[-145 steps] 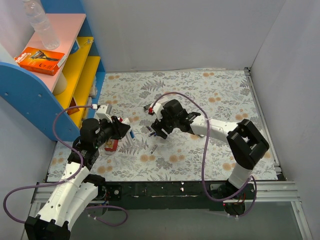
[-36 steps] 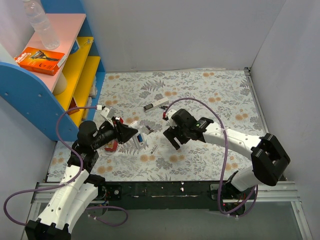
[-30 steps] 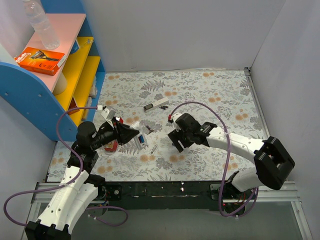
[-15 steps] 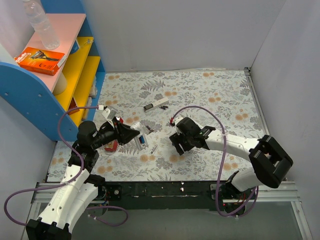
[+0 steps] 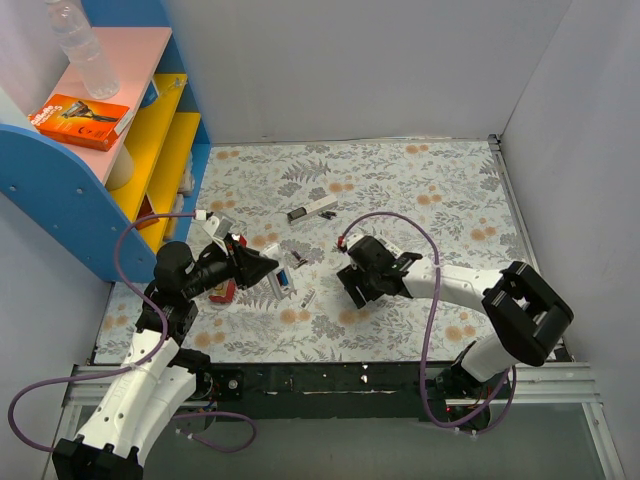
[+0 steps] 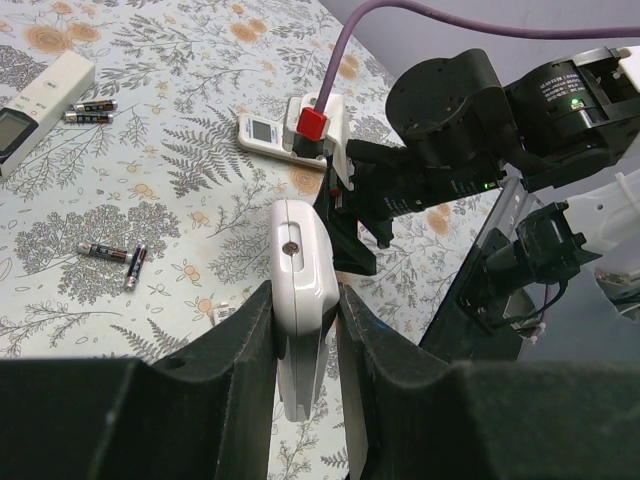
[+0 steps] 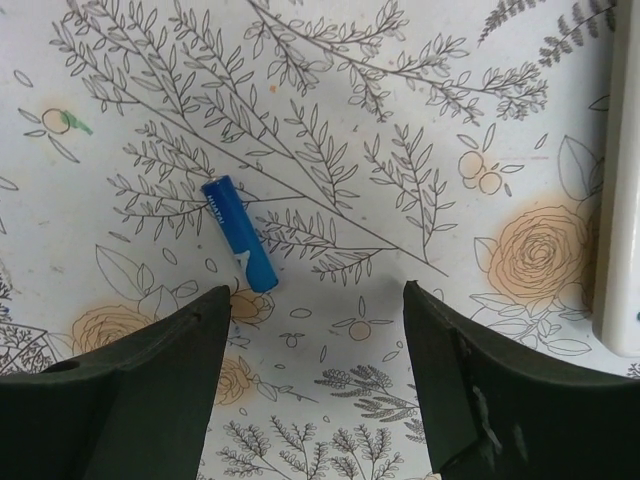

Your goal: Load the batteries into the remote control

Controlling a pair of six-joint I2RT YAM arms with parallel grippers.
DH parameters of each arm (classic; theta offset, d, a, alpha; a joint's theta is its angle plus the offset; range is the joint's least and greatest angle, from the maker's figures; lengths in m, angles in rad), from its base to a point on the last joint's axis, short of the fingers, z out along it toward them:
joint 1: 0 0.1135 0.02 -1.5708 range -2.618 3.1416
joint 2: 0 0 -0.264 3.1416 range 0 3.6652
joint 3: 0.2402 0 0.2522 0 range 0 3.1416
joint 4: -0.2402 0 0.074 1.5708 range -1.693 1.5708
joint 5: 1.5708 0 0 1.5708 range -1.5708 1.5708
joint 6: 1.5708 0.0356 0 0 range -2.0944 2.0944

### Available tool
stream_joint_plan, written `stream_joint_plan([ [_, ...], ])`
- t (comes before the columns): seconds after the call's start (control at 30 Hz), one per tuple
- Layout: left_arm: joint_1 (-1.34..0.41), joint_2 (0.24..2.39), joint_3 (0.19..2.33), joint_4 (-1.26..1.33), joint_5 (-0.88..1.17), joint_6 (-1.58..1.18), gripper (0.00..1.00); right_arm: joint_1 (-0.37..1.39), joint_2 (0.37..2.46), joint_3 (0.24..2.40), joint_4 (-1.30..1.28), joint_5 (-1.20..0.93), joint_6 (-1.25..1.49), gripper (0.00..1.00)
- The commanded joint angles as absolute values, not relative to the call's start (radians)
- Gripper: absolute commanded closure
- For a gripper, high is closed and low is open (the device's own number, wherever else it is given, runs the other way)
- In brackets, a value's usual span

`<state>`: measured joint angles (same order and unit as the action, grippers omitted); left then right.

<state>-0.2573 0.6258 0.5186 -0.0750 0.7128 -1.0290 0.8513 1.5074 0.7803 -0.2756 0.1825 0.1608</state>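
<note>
Looking down from above, the left claw [image 5: 262, 268] is seen closed on a white remote [image 5: 281, 280], left of centre over the floral table [image 5: 400, 190]. The right claw [image 5: 350, 288] hangs low just to the right of it, pointed at the cloth. Dark batteries [image 5: 308, 297] lie on the table near both claws, and a second remote [image 5: 312, 210] lies further back. A shelf [image 5: 60, 180] stands at the left.

From the left wrist, the remote [image 6: 300, 300] is shown clamped on both sides by the fingers [image 6: 230, 340], with no gap. Batteries [image 6: 105, 252] are seen on the table at the left: two nearer, and two more beside the second remote [image 6: 45, 95]. The right arm [image 6: 450, 120] is seen beyond.

From the right wrist, the right claw [image 7: 315, 300] is shown wide open, with nothing between its fingers [image 7: 140, 390]. A blue battery [image 7: 240, 247] lies flat on the table just ahead of one finger, untouched. A white edge [image 7: 625, 200] is cut off at the right; what it belongs to cannot be told.
</note>
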Motion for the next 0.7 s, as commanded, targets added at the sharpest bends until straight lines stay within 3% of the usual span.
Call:
stream_joint_plan([
  [0.0, -0.253, 0.62, 0.525, -0.071, 0.696, -1.022, 1.0, 0.848, 1.549, 0.804, -0.278, 0.294, 0.15, 0.24],
  [0.43, -0.253, 0.624, 0.528, -0.071, 0.693, -1.022, 1.0, 0.847, 1.615, 0.853, -0.273, 0.422, 0.106, 0.25],
  [0.67, -0.253, 0.621, 0.526, -0.074, 0.693, -1.02, 1.0, 0.847, 1.599, 0.911, -0.285, 0.367, 0.101, 0.25],
])
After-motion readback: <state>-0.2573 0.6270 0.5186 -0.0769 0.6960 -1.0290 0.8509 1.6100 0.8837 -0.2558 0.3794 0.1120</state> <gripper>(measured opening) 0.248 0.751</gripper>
